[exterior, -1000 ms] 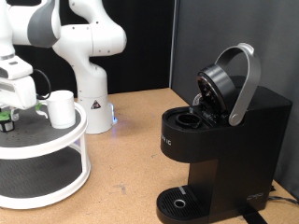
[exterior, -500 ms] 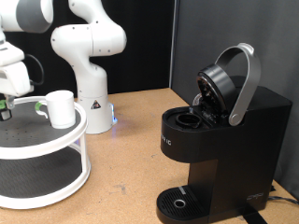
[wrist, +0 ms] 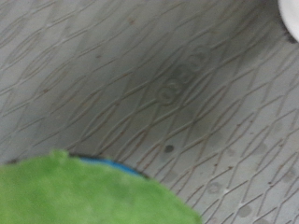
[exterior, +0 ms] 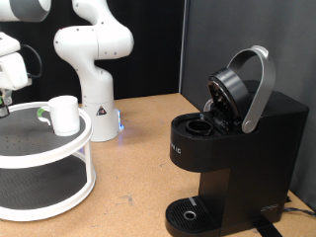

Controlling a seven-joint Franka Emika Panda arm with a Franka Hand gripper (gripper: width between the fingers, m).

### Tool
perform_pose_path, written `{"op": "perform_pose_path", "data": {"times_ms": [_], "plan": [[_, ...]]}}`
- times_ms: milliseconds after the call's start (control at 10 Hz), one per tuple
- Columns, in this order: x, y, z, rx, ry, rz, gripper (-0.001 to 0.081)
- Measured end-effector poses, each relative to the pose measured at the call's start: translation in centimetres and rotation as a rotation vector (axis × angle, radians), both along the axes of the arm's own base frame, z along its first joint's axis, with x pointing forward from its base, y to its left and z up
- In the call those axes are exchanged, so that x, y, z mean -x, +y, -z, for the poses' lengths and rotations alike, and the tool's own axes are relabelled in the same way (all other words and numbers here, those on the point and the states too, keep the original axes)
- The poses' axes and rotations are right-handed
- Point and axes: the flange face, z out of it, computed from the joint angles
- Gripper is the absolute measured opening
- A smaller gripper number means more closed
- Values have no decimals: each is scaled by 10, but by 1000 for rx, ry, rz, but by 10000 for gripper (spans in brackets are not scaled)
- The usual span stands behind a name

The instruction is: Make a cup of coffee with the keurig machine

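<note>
Tool: tool [exterior: 6, 99] hangs over the white round stand [exterior: 59, 148] at the tabletop's [exterior: 138, 148] left edge; grip state cannot be told.
Cup: cup [exterior: 64, 115], smooth white ceramic, on the stand's grey textured top.
Keurig machine: keurig machine [exterior: 237, 148], boxy matte black, lid raised.

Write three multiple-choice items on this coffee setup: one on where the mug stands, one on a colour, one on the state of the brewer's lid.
1. Where does the cup stand?
A. On the top tier of the round white stand
B. On the drip tray
C. On the wooden table

2. What colour is the keurig machine?
A. White
B. Red
C. Black

3. How is its lid handle?
A. Shut flat
B. Raised, chamber open
C. Removed

Answers: 1 A, the mug stands on the upper shelf; 2 C, its body is matte black; 3 B, the silver arch stands up above the open chamber.
</note>
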Motion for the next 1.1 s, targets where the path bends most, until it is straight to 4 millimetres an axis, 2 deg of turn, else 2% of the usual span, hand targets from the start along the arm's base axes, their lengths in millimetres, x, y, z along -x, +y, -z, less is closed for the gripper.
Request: {"op": "perform_pose_path", "data": {"times_ms": [300,500,700,900,1100], "plan": [[-7,12,-9,-170,-4,185,477],[-25,23,-32,-267,-26,335,477],[-46,36,-53,-291,-78,489,477],[-51,40,-54,-284,-70,516,477],[-50,48,-51,-398,-29,547,477]]}}
